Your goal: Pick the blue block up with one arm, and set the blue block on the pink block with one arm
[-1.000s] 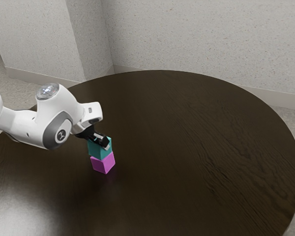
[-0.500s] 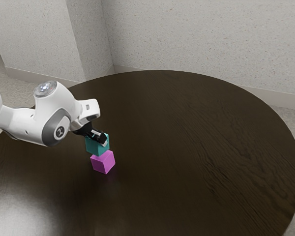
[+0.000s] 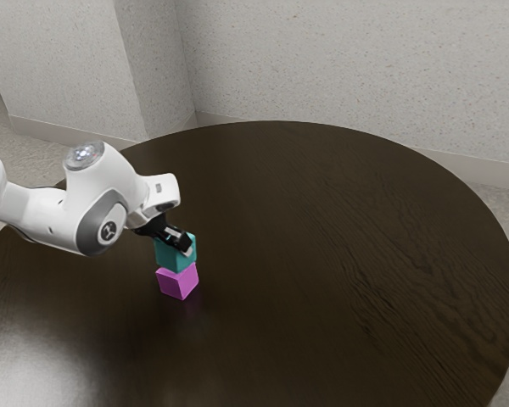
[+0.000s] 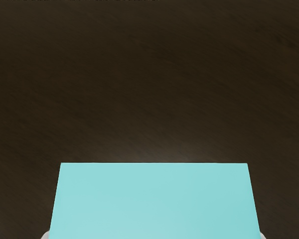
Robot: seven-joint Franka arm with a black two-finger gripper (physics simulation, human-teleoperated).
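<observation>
The blue block (image 3: 177,255), teal in colour, is held just above the pink block (image 3: 176,283) near the exterior view's left side of the round dark table (image 3: 348,254). My gripper (image 3: 174,241) comes down from the upper left and is shut on the blue block, its black fingers (image 3: 183,242) against the block's upper part. In the wrist view the blue block (image 4: 154,200) is a broad teal face just under my hand, with dark wood beyond it.
The white arm (image 3: 76,208) reaches in from the exterior view's left, low over the table's edge. A pale wall and a corner pillar (image 3: 148,59) stand behind the table. Dark tabletop stretches out to the exterior view's right of the blocks.
Half a second ago the blue block hung a little up and left of the pink block. My hand has since shifted right and down, bringing it nearly over the pink block.
</observation>
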